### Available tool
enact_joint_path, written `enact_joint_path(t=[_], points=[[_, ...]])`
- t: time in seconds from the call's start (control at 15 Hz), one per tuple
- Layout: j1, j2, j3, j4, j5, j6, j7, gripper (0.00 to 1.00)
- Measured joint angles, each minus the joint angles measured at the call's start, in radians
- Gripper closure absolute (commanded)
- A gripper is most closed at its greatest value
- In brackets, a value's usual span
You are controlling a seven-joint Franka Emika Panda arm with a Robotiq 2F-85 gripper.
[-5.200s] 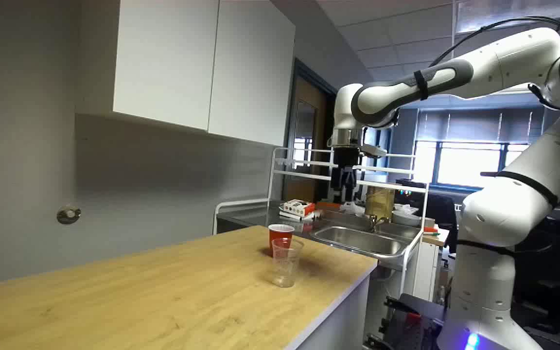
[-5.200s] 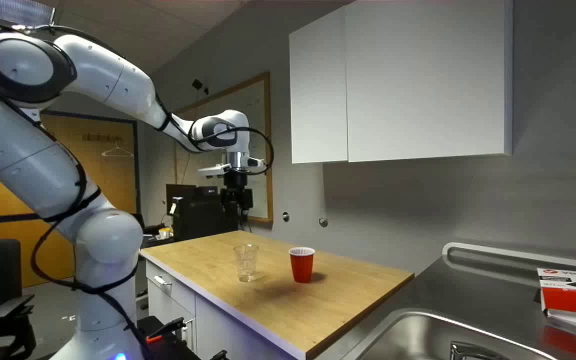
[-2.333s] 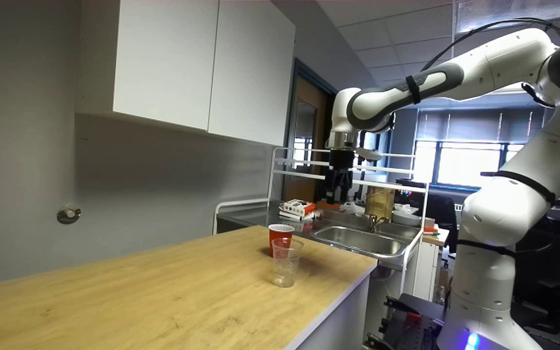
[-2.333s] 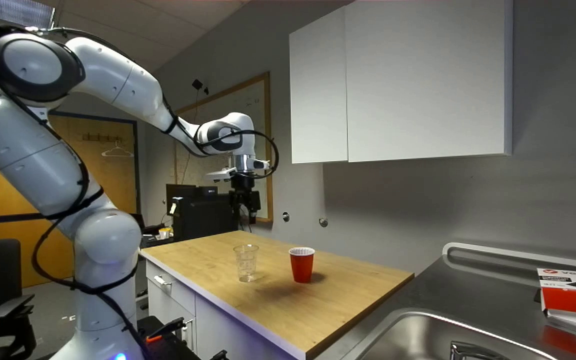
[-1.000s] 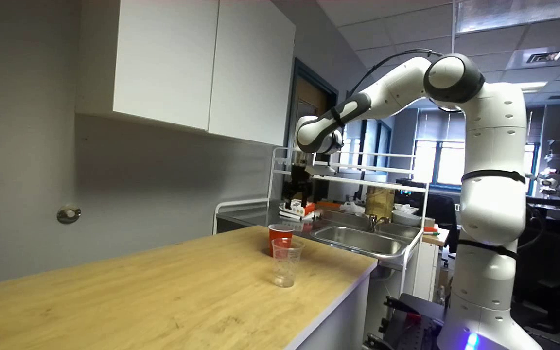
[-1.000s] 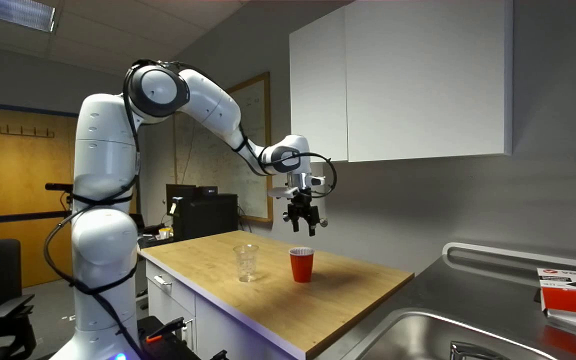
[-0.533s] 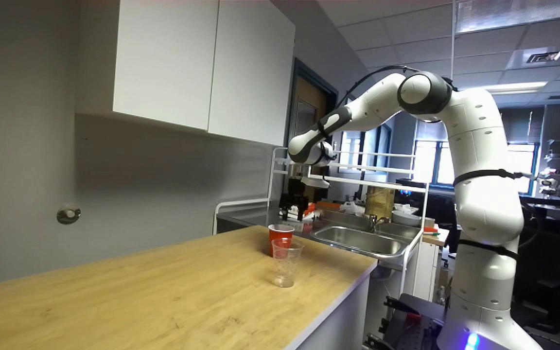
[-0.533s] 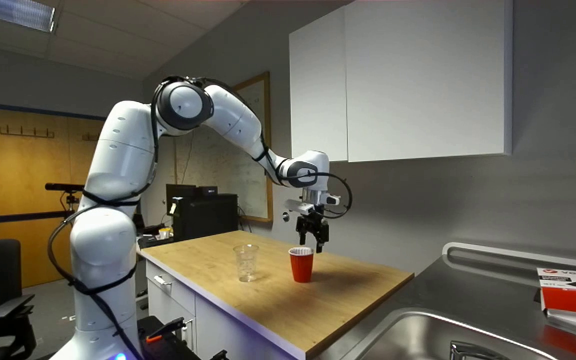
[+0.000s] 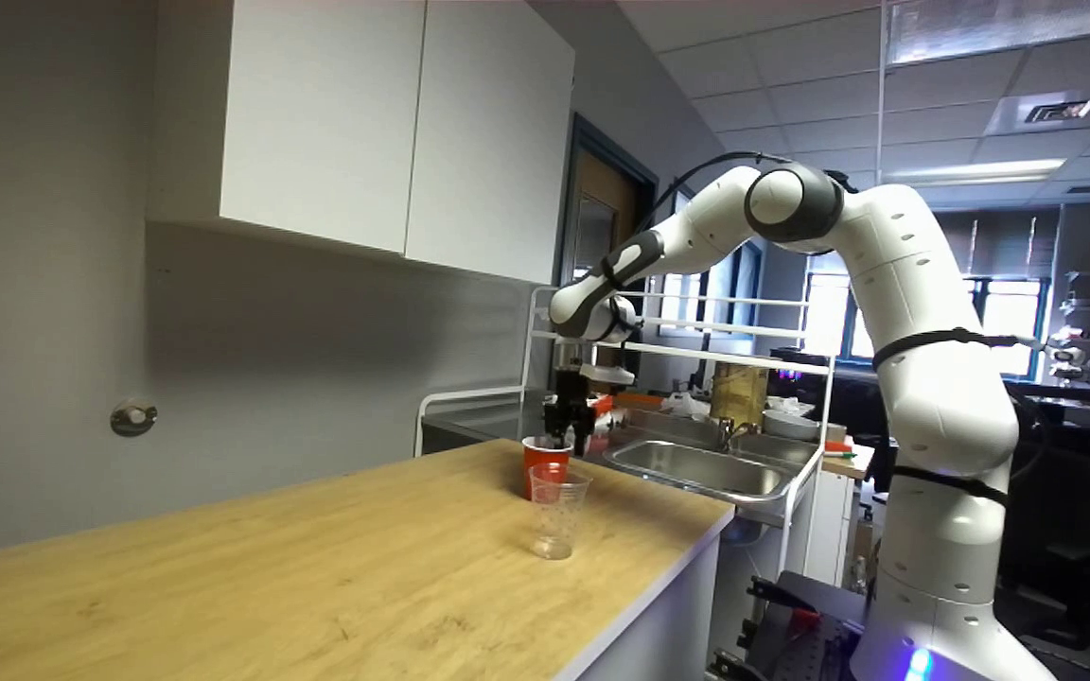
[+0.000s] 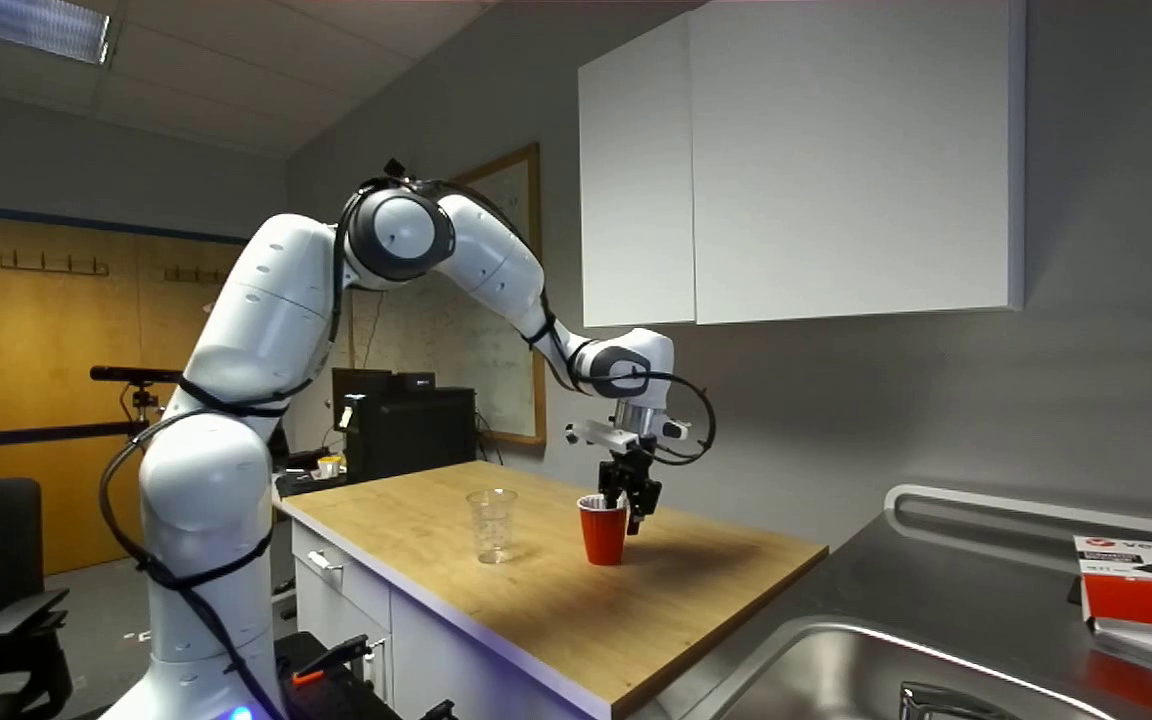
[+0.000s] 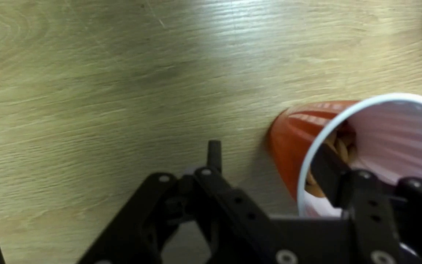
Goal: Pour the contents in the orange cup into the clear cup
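Observation:
The orange cup (image 10: 603,540) stands upright on the wooden counter in both exterior views (image 9: 537,457). In the wrist view the cup (image 11: 293,145) has a white rim and holds tan, nut-like pieces (image 11: 341,148). My gripper (image 11: 269,157) is open. One of its fingers (image 11: 330,172) reaches inside the cup's mouth, and the other finger (image 11: 214,154) is outside, so the cup's near wall lies between them. The gripper also shows at the cup's rim in an exterior view (image 10: 624,512). The clear cup (image 10: 492,530) stands apart and upright, and is out of the wrist view.
The wooden counter (image 10: 416,490) ends beside a metal sink (image 10: 836,670). A white wall cabinet (image 10: 836,160) hangs above. A red and white box (image 10: 1151,595) lies beyond the sink. A white rack (image 9: 819,416) stands around the sink area.
My gripper has swung over the counter to the orange cup and come down, so that one finger is now inside its rim. Both cups stay in place.

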State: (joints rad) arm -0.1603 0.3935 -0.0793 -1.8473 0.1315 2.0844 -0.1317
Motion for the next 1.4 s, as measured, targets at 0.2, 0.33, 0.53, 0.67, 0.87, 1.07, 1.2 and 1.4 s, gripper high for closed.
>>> enact_joint_path(t=[0.2,0.33,0.53,0.67,0.87,1.07,1.2,1.4], points=[[-0.001,0.014,0.000,0.015,-0.002,-0.015,0.000,0.86],[0.001,0.014,0.000,0.019,-0.004,-0.018,0.000,0.97],[0.007,0.004,0.001,0.021,-0.006,-0.021,0.001,0.98],[0.012,-0.011,0.001,0.021,-0.007,-0.027,0.004,0.96],[0.022,-0.046,0.001,0.014,-0.019,-0.032,0.031,0.96],[0.042,-0.104,0.000,-0.020,-0.072,-0.038,0.105,0.96],[0.059,-0.156,-0.002,-0.065,-0.129,-0.048,0.168,0.96],[0.088,-0.250,-0.002,-0.162,-0.223,-0.066,0.262,0.96]])
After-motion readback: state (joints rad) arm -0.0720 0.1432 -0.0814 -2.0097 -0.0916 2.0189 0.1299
